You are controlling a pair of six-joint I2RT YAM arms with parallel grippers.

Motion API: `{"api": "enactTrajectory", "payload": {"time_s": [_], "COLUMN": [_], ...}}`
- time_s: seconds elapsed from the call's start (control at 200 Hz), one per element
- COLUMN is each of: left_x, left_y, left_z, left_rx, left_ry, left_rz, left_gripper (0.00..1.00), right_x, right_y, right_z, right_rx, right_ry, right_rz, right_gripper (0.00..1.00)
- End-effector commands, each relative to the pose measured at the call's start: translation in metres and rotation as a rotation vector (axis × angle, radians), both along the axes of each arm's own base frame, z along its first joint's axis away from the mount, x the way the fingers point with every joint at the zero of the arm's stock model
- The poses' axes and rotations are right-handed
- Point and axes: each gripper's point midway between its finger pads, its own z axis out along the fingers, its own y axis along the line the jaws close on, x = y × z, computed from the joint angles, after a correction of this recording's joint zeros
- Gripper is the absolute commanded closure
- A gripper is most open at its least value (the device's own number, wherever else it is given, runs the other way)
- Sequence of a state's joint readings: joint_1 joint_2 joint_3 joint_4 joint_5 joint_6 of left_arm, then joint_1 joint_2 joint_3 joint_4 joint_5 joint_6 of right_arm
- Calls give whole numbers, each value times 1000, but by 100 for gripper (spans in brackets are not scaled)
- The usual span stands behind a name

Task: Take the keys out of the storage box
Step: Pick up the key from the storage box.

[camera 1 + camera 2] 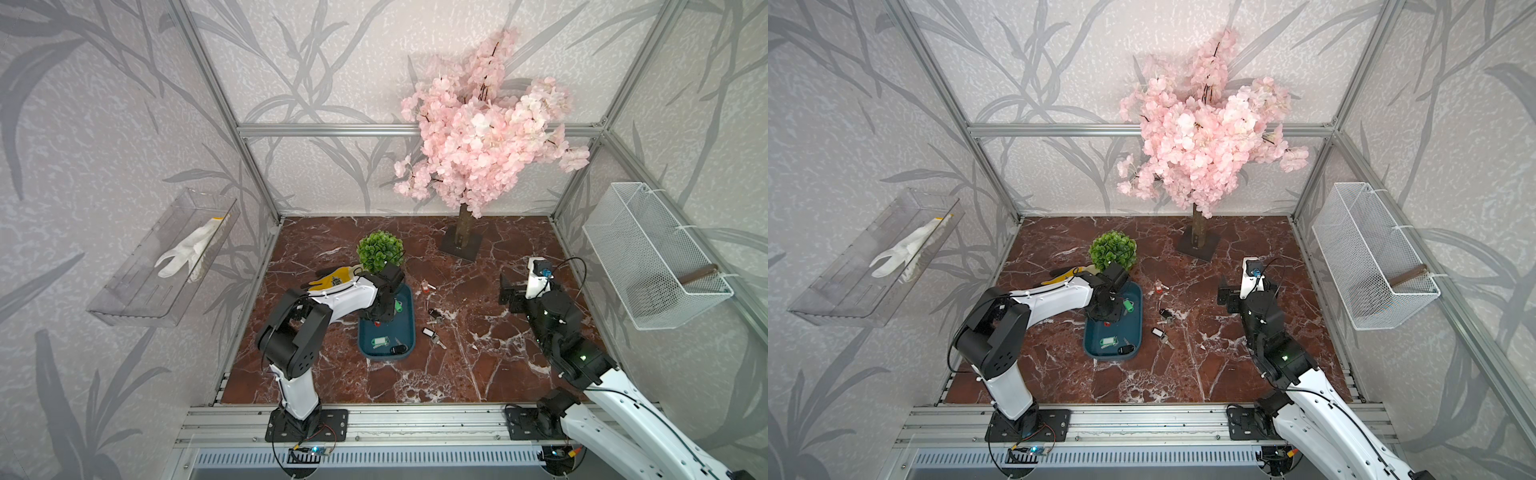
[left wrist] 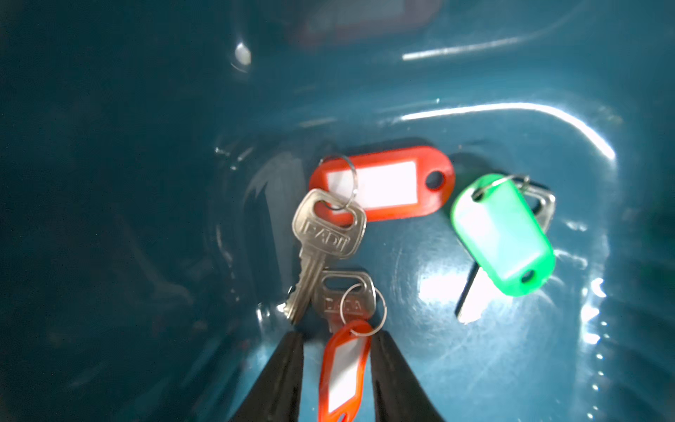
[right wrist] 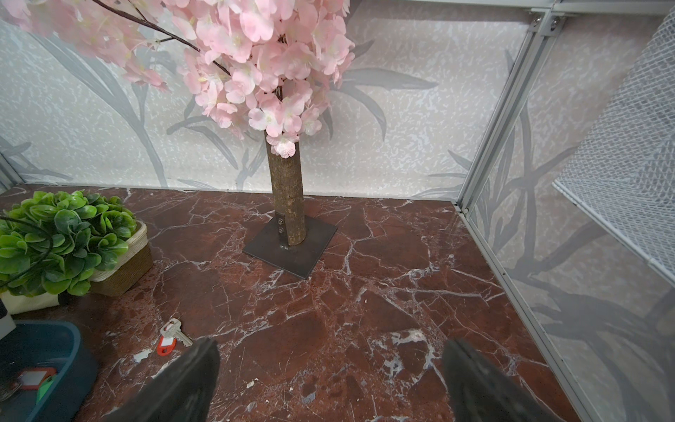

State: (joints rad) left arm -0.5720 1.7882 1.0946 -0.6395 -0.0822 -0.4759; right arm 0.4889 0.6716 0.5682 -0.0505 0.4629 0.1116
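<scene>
Our left gripper sits low in the storage box, fingers narrow astride a red tag, which should give better purchase than the flat keys. Whether it is pinched, we cannot tell. Freed keys lie at the box's three o'clock, and our right gripper hangs wide and empty, out of the way.

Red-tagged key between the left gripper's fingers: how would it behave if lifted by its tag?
The red tag is joined to its key only by a loose ring, so the key would probably dangle and swing. The neighbouring key seems to lie against it and might get dragged. The glossy storage box floor likely lets both slide.
</scene>
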Motion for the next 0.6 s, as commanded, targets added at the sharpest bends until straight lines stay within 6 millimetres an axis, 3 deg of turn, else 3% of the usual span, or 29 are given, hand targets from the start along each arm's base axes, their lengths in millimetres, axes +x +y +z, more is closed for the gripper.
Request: {"api": "enactTrajectory", "payload": {"time_s": [0.0, 0.295, 0.435, 0.595], "left_x": [-5, -5, -3, -6], "left_y": [2, 3, 2, -13], "left_z": [-9, 7, 28, 57], "left_rx": [-2, -27, -56, -125], "left_ry": [30, -17, -79, -137], "left_rz": [11, 10, -6, -79], "left_gripper": [74, 100, 100, 100], "right_x": [0, -1, -1, 0], "right_y": [-3, -4, -5, -5], "right_z": [-3, -6, -5, -3], "right_rx": [14, 14, 16, 15], "right_ry": [-4, 0, -4, -11], "right_rz": [-13, -19, -22, -22], "right_gripper": [1, 1, 1, 1]}}
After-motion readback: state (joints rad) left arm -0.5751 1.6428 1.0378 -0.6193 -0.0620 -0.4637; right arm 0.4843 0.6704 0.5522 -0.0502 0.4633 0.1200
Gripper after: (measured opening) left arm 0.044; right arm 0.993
